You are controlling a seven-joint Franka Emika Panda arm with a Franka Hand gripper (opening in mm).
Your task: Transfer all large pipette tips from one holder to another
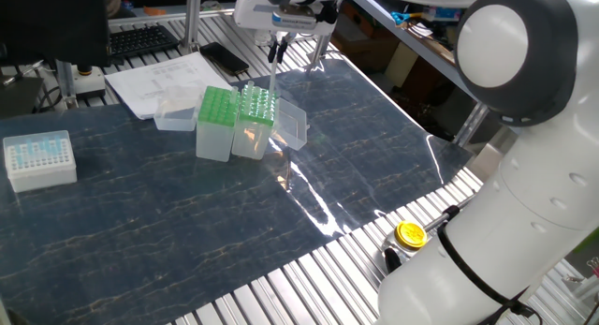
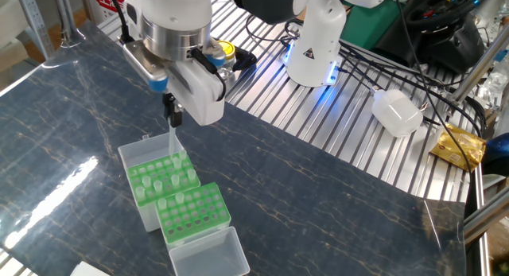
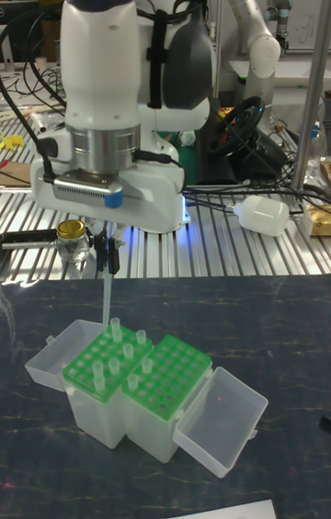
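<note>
While the black two-finger pincer (image 2: pixel 170 114) hangs above the racks, it is clenched on one clear, slender tapered plastic pipette tip (image 2: pixel 174 143), held upright with its point just over the green-topped translucent rack (image 2: pixel 149 183) bearing scattered pale tips (image 3: pixel 115 329). A second green-topped rack (image 2: pixel 196 213) touches it at 5 o'clock in the other fixed view, clear hinged lid (image 2: pixel 210 255) open. On the dark marbled counter (image 1: pixel 187 222), a white box of pale-blue tips (image 1: pixel 39 159) sits well apart at 9 o'clock.
</note>
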